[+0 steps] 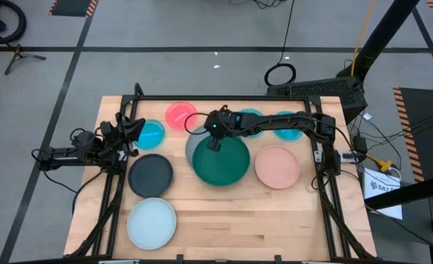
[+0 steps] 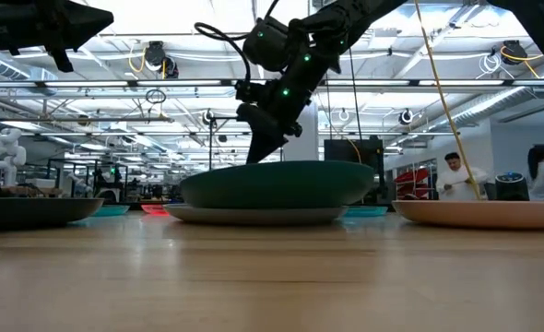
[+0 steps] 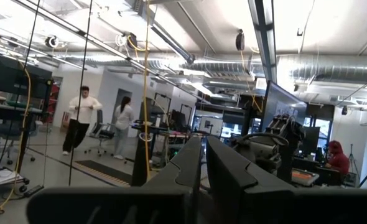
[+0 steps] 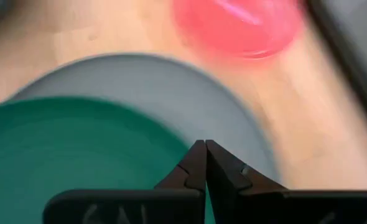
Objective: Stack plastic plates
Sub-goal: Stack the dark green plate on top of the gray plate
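The dark green plate (image 1: 224, 165) is held above the grey plate (image 1: 194, 144), set a little toward the right and near edges of it. My right gripper (image 1: 215, 144) is shut on the green plate's far-left rim. My left gripper (image 1: 137, 129) is shut and hovers by the table's left edge, pointing into the room, beside a bright blue plate (image 1: 153, 134). On the table lie the pink-red plate (image 1: 180, 115), two bright blue plates (image 1: 249, 117) (image 1: 288, 132) partly under the right arm, the salmon-pink plate (image 1: 277, 167), the black plate (image 1: 150, 176) and the pale blue plate (image 1: 152, 222). My right gripper (image 4: 203, 144) pinches the dark green plate's rim (image 4: 171, 146) on its far-left side, one finger over the plate's inside and one outside over the grey plate (image 4: 233, 106). The fingers come from above, slanting down (image 2: 254, 159). The green plate (image 2: 277, 184) hangs over the grey plate (image 2: 254, 215).
A black frame borders the table (image 1: 224, 220) at its far, left and right sides. Bare wood lies along the near edge, to the right of the pale blue plate. People stand in the room beyond the table.
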Robot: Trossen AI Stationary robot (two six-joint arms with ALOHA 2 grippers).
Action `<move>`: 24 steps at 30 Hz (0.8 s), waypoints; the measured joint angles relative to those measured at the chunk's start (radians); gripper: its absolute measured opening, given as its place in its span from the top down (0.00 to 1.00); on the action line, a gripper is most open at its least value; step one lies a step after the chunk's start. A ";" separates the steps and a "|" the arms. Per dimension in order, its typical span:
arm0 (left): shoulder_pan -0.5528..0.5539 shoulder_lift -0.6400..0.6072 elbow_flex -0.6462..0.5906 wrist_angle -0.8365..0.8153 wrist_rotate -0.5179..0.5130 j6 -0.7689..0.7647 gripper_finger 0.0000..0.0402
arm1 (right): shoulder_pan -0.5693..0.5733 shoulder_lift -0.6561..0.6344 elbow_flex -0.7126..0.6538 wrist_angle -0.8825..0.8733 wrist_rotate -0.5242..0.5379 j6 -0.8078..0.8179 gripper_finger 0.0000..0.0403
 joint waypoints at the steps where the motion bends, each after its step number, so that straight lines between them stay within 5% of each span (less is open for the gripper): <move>1: 0.000 0.000 0.000 0.000 0.000 0.000 0.92 | 0.000 0.000 0.000 -0.008 -0.051 -0.005 1.00; 4: 0.000 0.000 0.000 0.000 0.000 0.002 0.92 | 0.012 0.000 0.000 -0.041 -0.247 -0.019 1.00; 6: 0.000 0.000 0.000 0.000 0.000 0.003 0.92 | 0.027 0.005 0.000 -0.052 -0.286 0.001 1.00; 18: 0.000 0.000 0.000 0.000 0.000 0.000 0.92 | 0.091 0.141 0.002 -0.035 -0.029 0.029 1.00; 24: 0.000 0.000 0.000 0.000 0.000 -0.002 0.92 | 0.090 0.163 0.002 0.051 -0.015 0.029 1.00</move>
